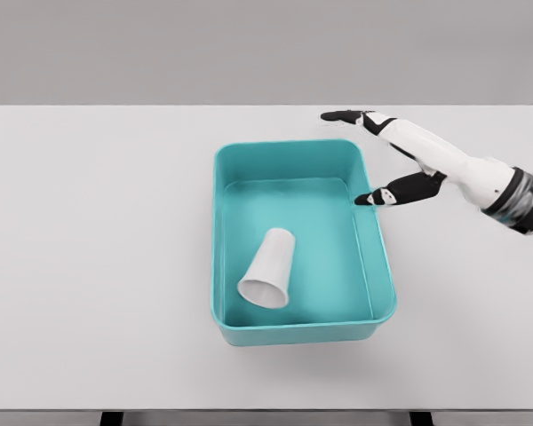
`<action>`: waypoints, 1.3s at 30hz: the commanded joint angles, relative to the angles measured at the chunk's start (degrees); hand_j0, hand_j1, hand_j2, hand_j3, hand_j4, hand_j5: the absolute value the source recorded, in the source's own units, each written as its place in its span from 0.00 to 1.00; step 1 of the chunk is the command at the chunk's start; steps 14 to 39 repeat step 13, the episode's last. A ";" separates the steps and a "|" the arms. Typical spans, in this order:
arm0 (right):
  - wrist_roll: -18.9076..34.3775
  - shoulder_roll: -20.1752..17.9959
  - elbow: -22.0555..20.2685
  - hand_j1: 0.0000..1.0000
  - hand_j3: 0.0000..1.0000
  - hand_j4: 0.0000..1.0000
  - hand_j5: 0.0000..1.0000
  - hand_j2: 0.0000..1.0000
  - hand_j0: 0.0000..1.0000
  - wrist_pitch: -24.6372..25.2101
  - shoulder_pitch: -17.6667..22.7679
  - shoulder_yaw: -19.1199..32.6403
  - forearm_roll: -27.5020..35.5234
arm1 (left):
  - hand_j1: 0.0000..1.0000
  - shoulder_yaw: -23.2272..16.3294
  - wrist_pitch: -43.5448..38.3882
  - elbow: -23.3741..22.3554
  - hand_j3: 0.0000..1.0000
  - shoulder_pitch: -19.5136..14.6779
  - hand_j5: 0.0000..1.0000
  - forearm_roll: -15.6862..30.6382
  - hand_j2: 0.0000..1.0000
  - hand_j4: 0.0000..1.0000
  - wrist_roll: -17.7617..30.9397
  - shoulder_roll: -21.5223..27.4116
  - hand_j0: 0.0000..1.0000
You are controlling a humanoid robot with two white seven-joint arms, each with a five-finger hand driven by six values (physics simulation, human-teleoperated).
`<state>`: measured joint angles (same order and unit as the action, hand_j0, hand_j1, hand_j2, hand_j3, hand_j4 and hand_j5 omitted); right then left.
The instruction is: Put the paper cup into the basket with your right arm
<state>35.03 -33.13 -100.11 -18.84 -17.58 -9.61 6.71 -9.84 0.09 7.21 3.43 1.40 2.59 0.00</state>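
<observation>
Paper cup (269, 269) on its side inside teal basket (384, 266); right hand (382, 155) released, fingers spread above the rim.

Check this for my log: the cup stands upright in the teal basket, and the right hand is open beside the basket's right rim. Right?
Not quite. The head view shows the cup lying on its side in the basket, not upright. The rest holds: the right hand is open beside the right rim.
</observation>
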 commanded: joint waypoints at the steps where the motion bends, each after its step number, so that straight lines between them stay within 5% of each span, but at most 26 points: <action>1: -0.03 -3.70 0.09 1.00 1.00 1.00 1.00 1.00 1.00 0.12 0.26 3.72 8.84 | 1.00 0.00 0.00 -0.01 1.00 0.00 1.00 0.00 1.00 1.00 0.05 0.00 1.00; 10: -0.03 -3.88 0.26 1.00 1.00 1.00 1.00 1.00 1.00 0.21 6.24 8.73 11.57 | 1.00 0.00 0.00 -0.01 1.00 0.00 1.00 0.00 1.00 1.00 0.05 0.00 1.00; 39: -0.03 -3.70 0.44 1.00 1.00 1.00 1.00 1.00 1.00 0.21 6.33 8.64 11.57 | 1.00 -0.18 0.09 0.17 1.00 -0.44 1.00 -0.17 1.00 1.00 0.05 0.00 1.00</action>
